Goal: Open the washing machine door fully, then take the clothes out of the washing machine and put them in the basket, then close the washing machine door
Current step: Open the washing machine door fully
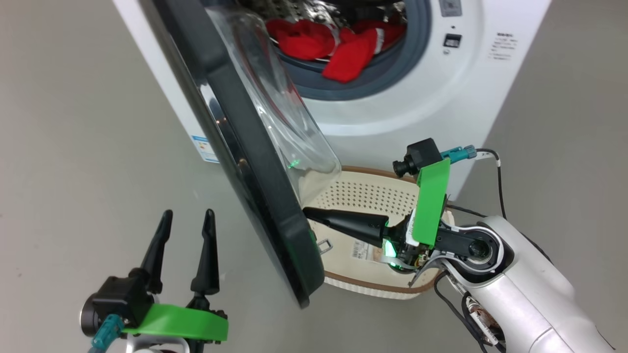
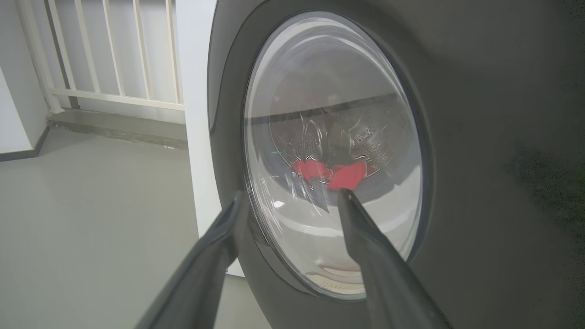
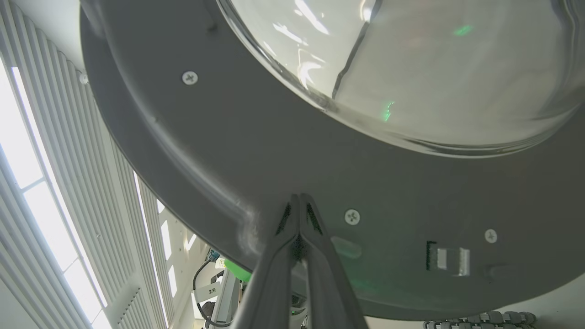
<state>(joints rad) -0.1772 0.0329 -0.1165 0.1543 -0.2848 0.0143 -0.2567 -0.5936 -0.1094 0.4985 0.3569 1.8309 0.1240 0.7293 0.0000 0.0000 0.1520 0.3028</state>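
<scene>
While the left fingers [image 1: 207, 250] stand spread wide with nothing between them at the lower left of the head view, they point up over bare floor [image 1: 73, 122], near the outer face of the washing machine door [image 1: 260, 186] but apart from it. Seen along those fingers in the left wrist view, the door's round glass window [image 2: 329, 114] lies straight ahead with red cloth showing through it, and a white railing [image 2: 114, 50] stands further left. The door hangs partly swung out, edge-on across the middle of the head view, between the two arms. A blue sticker [image 1: 206, 147] shows low on the machine's front, just left of the door. To the door's right, the right fingers [image 1: 343, 223] are pressed together, holding nothing, with their tips against the inner side of the door's lower rim. In the right wrist view they meet the grey inner face near a screw [image 3: 352, 216]. Those fingers lie over the basket [image 1: 365, 196], which rests on the floor against the washing machine [image 1: 392, 122] and has a label on its bottom. Above, the clothes [image 1: 348, 59] lie in the drum's mouth, one red piece draped over the grey ring [image 1: 417, 34], well apart from both pairs of fingers.
</scene>
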